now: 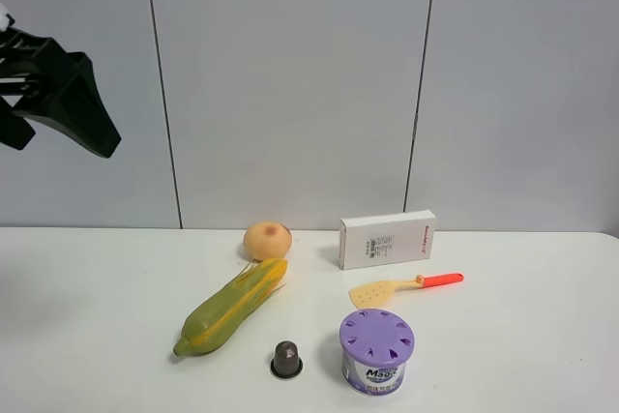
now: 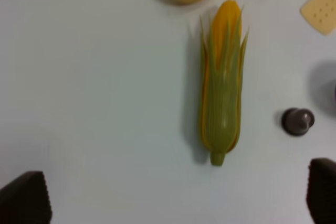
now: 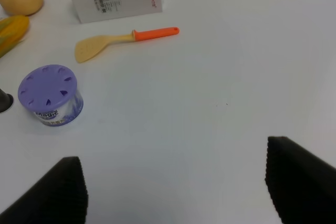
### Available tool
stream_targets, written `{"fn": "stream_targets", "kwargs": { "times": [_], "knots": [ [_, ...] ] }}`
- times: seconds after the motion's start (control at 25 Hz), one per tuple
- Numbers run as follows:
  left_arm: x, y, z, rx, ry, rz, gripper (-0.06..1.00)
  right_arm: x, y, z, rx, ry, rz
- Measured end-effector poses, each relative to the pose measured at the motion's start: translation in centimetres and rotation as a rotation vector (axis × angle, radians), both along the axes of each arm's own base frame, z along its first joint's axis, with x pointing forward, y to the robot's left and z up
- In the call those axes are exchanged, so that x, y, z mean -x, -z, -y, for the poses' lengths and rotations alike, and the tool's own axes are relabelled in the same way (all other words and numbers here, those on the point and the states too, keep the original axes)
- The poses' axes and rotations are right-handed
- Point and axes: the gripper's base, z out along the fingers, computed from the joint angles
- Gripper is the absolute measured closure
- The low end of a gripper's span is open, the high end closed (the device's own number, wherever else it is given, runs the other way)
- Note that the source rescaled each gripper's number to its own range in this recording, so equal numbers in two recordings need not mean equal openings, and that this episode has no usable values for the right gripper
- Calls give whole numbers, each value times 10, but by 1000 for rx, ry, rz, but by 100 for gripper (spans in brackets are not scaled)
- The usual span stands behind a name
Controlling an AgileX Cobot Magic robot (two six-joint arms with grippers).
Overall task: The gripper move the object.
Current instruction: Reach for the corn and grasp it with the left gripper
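Observation:
The corn cob (image 1: 232,307), green husk with a yellow tip, lies diagonally on the white table, its tip close to a peach-orange fruit (image 1: 267,240). My left gripper (image 1: 66,134) hangs high above the table's left side, well clear of the cob. In the left wrist view the gripper (image 2: 173,182) is open and empty, and the cob (image 2: 223,82) lies between and ahead of its fingers. My right gripper (image 3: 173,156) is open and empty over bare table. The cob's tip (image 3: 10,32) shows at the edge of that view. The right gripper is out of the exterior view.
A white box (image 1: 387,239) stands behind a yellow spatula with a red handle (image 1: 401,287). A purple-lidded can (image 1: 376,350) and a small dark capsule (image 1: 286,359) sit near the front, right of the cob. A white panelled wall stands behind the table.

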Motion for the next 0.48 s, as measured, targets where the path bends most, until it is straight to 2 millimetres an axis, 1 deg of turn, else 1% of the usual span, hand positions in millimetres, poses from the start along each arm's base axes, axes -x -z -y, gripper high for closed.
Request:
{"fn": "stream_targets", "kwargs": {
  "times": [0.16,0.32,0.48],
  "knots": [
    [-22,6,6,2,-19,-45,-6,0,0,0,0,0,0],
    [-41,27,10,-27,-24,-112,-6,0,0,0,0,0,0],
    [-53,50,14,-20,-61,-194,-6,0,0,0,0,0,0]
  ]
}}
